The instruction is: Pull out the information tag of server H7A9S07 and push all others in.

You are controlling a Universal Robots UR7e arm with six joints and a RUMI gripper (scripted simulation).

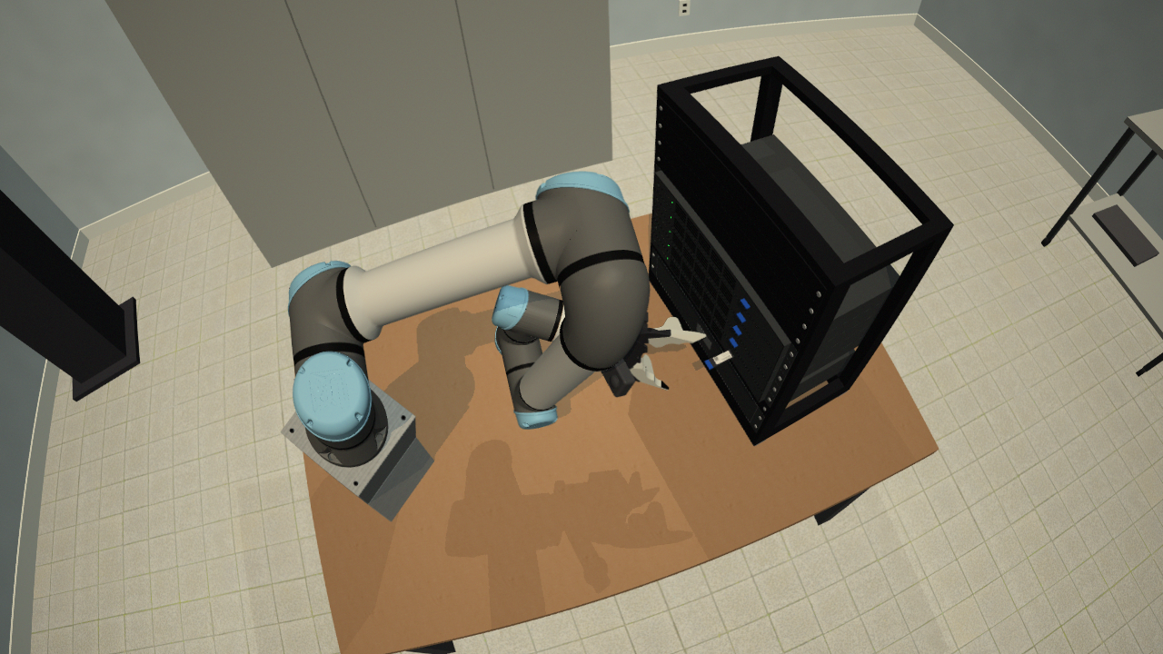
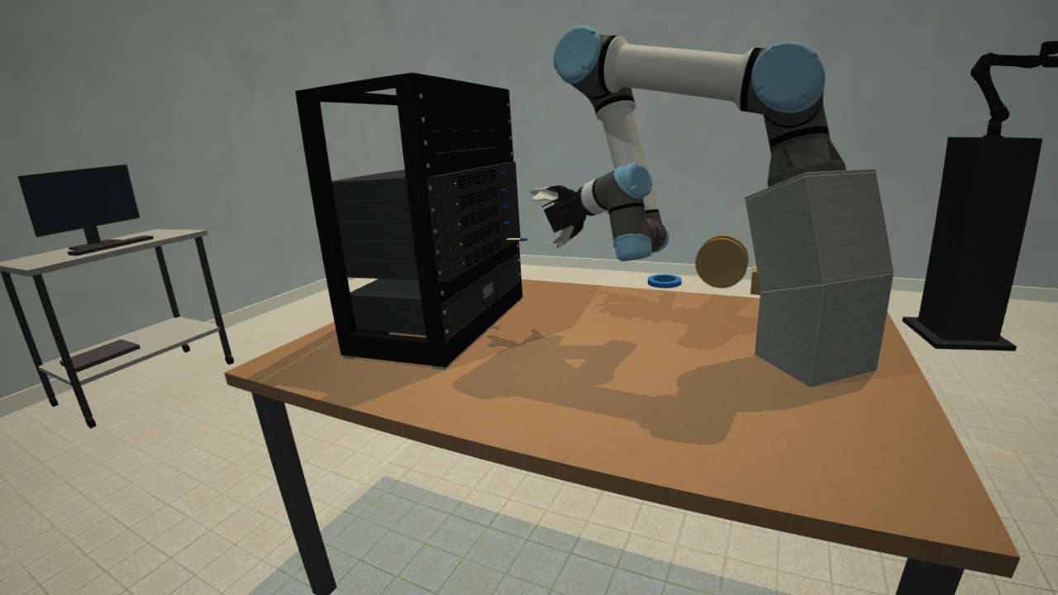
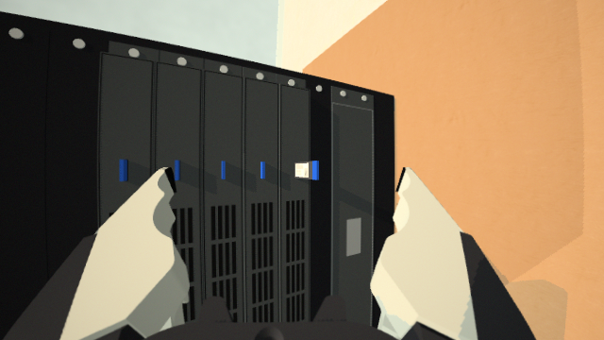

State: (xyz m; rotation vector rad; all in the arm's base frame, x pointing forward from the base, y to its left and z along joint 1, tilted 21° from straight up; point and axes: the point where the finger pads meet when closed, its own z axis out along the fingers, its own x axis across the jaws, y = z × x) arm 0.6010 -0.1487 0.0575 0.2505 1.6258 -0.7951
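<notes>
The black rack point(image 1: 751, 183) point(image 2: 420, 221) point(image 3: 384, 142) stands upright on the table. The lowest of its several thin servers has its information tag point(image 1: 721, 358) point(image 2: 514, 239) point(image 3: 302, 170) sticking out, white on top with a blue end; its print is too small to read. The tags above it show only blue tabs, such as these in the wrist view: one tab point(image 3: 262, 170), another point(image 3: 223, 170) and a third point(image 3: 176, 170). My gripper point(image 1: 685, 361) point(image 2: 545, 218) point(image 3: 288, 169) is open and empty in front of the rack, apart from it, with the protruding tag beyond its fingers.
The wooden table point(image 1: 585, 593) point(image 2: 665, 473) carries the rack and the arm's grey pedestal point(image 2: 813, 273). A larger unit point(image 3: 353, 189) with a light label sits below the thin servers. A tall grey cabinet point(image 1: 390, 97) stands behind the table, and a side desk point(image 2: 173, 240) holds a monitor.
</notes>
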